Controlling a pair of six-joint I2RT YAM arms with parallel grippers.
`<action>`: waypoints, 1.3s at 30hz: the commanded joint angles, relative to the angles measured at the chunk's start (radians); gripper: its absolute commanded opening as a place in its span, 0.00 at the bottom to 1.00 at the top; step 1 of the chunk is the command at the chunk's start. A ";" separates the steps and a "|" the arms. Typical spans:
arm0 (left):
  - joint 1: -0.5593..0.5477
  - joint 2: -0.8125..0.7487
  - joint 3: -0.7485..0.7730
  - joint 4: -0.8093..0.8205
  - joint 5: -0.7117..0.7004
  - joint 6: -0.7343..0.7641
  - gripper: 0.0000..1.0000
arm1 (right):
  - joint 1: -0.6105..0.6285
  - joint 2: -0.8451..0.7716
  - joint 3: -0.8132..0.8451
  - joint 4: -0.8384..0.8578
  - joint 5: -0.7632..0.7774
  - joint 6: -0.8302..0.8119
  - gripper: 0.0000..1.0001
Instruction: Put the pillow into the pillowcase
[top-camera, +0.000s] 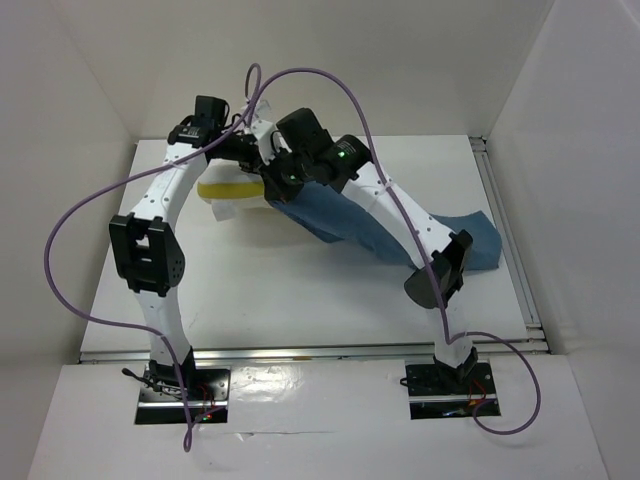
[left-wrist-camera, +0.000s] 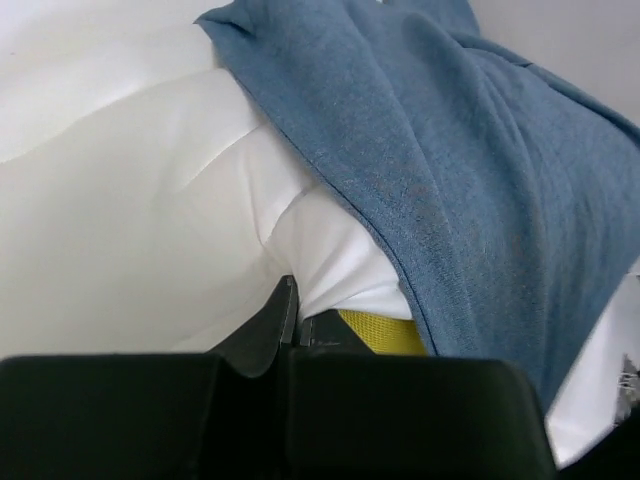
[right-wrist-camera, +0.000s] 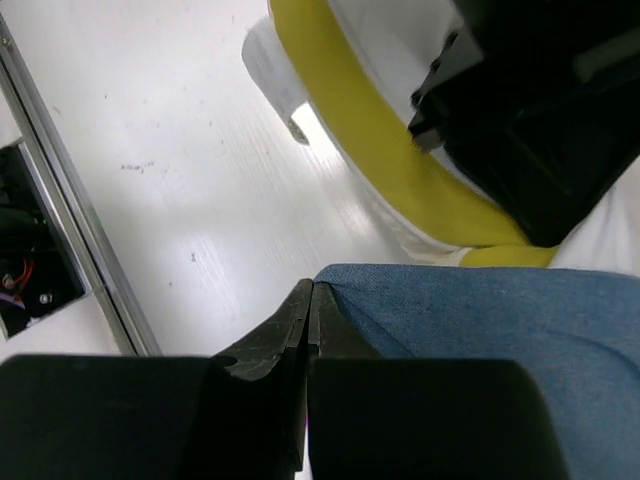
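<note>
The pillow (top-camera: 232, 198) is cream-white with a yellow edge and is at the back left of the table, partly under the blue pillowcase (top-camera: 345, 225). My left gripper (left-wrist-camera: 296, 312) is shut on a fold of the pillow's white cloth (left-wrist-camera: 150, 200) beside its yellow edge (left-wrist-camera: 385, 333). The pillowcase (left-wrist-camera: 470, 170) drapes over the pillow's right side. My right gripper (right-wrist-camera: 311, 300) is shut on the pillowcase's edge (right-wrist-camera: 480, 330) and holds it just in front of the pillow's yellow edge (right-wrist-camera: 370, 150). Both grippers meet over the pillow in the top view (top-camera: 268, 160).
The white table (top-camera: 300, 290) has a metal rail (top-camera: 510, 250) along its right side and white walls around it. The pillowcase's far end (top-camera: 478, 235) trails toward the right rail. The left arm's black wrist (right-wrist-camera: 540, 110) shows close above the pillow.
</note>
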 joint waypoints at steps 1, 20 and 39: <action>-0.011 -0.088 0.008 0.151 0.108 -0.115 0.00 | 0.009 -0.102 -0.076 0.054 -0.053 0.027 0.00; -0.002 -0.513 -0.124 -0.383 0.148 0.427 0.00 | -0.022 -0.450 -0.148 0.112 0.142 -0.045 0.00; 0.173 -0.149 -0.208 0.090 0.022 0.001 0.00 | -0.233 0.100 -0.087 0.544 0.021 0.049 0.00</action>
